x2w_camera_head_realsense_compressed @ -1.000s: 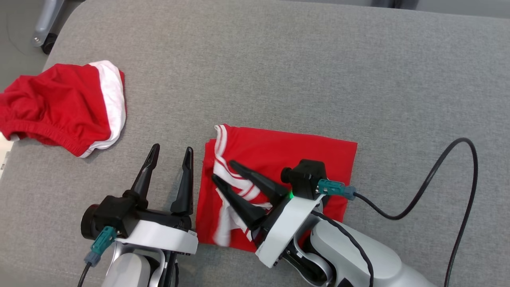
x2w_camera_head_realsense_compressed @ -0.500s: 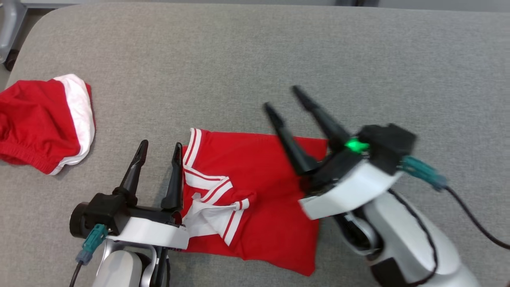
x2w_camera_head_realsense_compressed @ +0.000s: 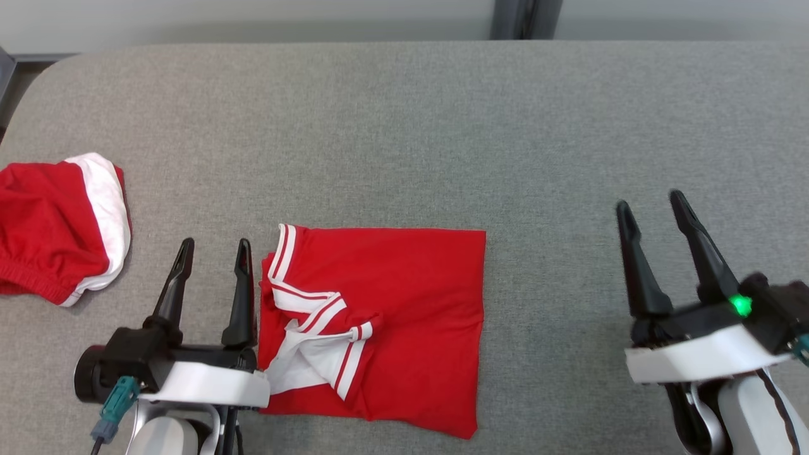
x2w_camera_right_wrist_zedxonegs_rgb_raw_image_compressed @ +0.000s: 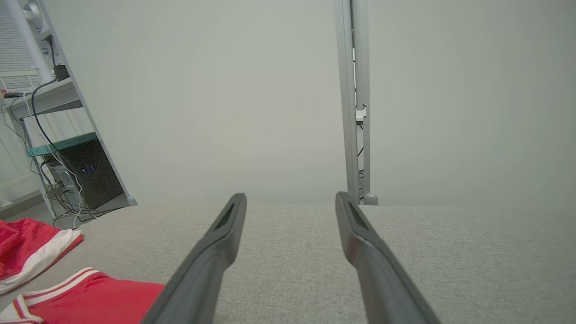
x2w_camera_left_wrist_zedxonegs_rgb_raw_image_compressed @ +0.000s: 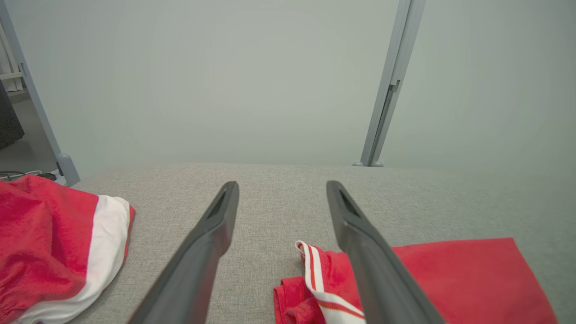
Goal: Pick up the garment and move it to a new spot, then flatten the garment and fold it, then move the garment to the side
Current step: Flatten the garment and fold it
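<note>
Head view: wide cushion (x2w_camera_head_realsense_compressed: pixel 550 303) strip separates garment (x2w_camera_head_realsense_compressed: pixel 417 297) from right hand (x2w_camera_head_realsense_compressed: pixel 650 200).

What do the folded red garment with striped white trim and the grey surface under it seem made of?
Folded red garment with striped white trim: thin, soft matte cloth, likely a knit jersey; it creases and bunches softly near the trim. Fibre cannot be told.
Grey surface: matte woven upholstery fabric; a fine flecked weave shows, and its rounded corners suggest padding beneath.
</note>
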Motion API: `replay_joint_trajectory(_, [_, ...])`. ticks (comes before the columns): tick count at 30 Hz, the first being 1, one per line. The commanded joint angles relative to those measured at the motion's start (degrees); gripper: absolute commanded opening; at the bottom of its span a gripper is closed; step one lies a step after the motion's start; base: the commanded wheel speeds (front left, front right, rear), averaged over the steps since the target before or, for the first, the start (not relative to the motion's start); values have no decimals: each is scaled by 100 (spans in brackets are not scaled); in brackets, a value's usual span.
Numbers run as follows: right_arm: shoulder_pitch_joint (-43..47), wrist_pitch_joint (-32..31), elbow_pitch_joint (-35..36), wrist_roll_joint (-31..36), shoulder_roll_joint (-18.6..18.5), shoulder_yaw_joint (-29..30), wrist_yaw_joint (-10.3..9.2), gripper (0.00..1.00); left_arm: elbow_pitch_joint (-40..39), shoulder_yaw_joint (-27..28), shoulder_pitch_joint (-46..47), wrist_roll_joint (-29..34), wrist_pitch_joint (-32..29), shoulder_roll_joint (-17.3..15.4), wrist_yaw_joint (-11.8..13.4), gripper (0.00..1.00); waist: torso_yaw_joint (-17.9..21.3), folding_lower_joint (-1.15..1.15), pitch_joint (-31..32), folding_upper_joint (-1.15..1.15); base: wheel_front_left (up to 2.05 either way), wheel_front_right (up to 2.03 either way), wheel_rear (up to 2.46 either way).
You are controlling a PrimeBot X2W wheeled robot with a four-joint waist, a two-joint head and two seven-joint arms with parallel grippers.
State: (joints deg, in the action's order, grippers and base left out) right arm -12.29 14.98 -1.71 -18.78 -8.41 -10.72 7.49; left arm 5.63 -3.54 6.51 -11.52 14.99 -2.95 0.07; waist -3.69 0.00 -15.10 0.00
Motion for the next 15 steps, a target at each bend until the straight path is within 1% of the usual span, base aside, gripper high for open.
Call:
replay_joint_trajectory(1, [235, 27, -8, 103, -39, 153, 1, 100, -10, 60, -114, 58, 26, -38, 17, 100, 63, 0, 138, 0, 0, 0, 0])
replay_joint_trajectory(7, [832, 28, -55, 422, -75, 513, 1, 100, 5, 136, -454, 122, 26, -87, 2, 100, 161, 0, 473, 0, 0, 0, 0])
replay_joint_trajectory(15, [1263, -93, 40, 644, -30, 727, 1, 100, -24, 164, -782, 150, 26, -139, 9, 100, 234, 0, 755, 0, 0, 0, 0])
